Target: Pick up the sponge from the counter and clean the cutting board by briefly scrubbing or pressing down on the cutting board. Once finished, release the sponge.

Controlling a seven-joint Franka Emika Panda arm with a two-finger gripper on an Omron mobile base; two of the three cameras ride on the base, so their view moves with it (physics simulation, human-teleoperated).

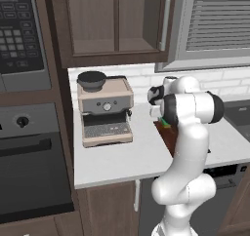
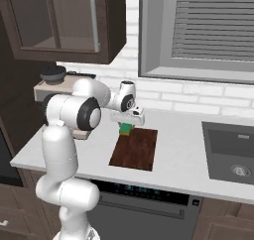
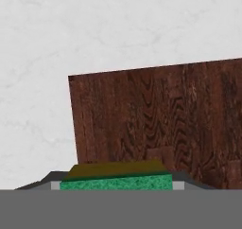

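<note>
A: Where is the small green-topped, yellow-bottomed sponge (image 2: 126, 129)?

B: It is pinched by the two-finger gripper (image 2: 127, 125) over the far left corner of the reddish-brown wooden cutting board (image 2: 135, 149).

A: Handling?

B: Likely light, soft, squashable; best gripped across its sides.

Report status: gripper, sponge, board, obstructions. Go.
Gripper shut on sponge, over far corner of cutting board. Whether the sponge touches the board can't be told. Coffee machine stands off to the side, not in the way.
</note>
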